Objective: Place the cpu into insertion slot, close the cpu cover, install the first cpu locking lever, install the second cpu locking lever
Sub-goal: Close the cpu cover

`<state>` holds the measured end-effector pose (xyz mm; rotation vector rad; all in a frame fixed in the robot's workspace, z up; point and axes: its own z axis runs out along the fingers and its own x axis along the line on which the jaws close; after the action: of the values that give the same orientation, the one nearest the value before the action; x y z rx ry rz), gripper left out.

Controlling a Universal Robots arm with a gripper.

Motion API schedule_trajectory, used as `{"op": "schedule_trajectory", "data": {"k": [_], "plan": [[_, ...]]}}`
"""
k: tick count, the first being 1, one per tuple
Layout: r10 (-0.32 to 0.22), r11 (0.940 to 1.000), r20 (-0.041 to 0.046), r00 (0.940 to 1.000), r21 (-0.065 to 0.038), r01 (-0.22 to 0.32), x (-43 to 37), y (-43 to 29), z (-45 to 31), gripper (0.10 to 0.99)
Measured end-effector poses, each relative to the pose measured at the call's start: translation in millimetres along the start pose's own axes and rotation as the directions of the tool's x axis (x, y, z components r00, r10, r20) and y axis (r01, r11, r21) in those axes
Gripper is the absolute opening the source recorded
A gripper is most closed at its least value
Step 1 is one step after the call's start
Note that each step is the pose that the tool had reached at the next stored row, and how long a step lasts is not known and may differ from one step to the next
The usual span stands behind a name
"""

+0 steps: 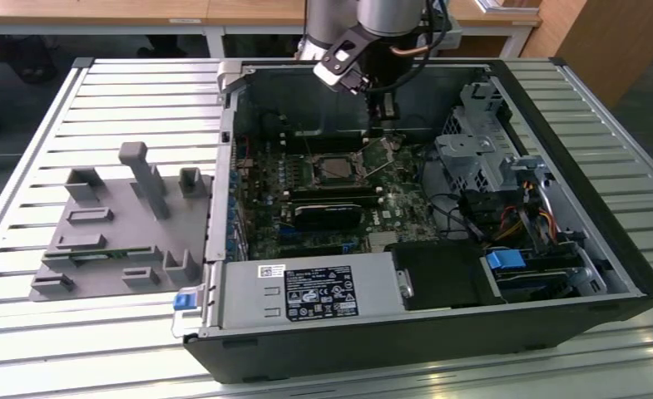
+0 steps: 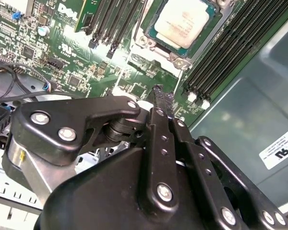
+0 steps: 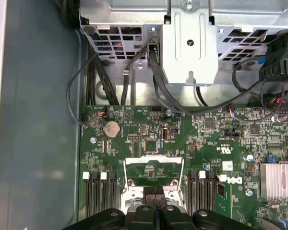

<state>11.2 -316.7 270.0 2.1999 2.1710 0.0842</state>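
Arm (image 1: pixel 384 15) reaching down, wrist (image 1: pixel 342 60) pointing almost straight down, jaws pressed together, nothing between.

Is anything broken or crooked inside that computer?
Nothing looks broken or spilled. The cpu lies flat in the insertion slot. The only odd-looking bit is the cpu cover, flipped open with green board showing through its hole.
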Motion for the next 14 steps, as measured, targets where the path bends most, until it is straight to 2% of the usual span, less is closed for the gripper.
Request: {"op": "schedule_trajectory", "data": {"k": [9, 14], "plan": [[0.000, 1.0000, 0.0000, 1.0000, 0.000, 0.000, 0.1, 7.4, 0.6, 0.106], [0.000, 1.0000, -0.0001, 1.0000, 0.006, 0.000, 0.3, 16.1, 1.7, 0.106]]}}
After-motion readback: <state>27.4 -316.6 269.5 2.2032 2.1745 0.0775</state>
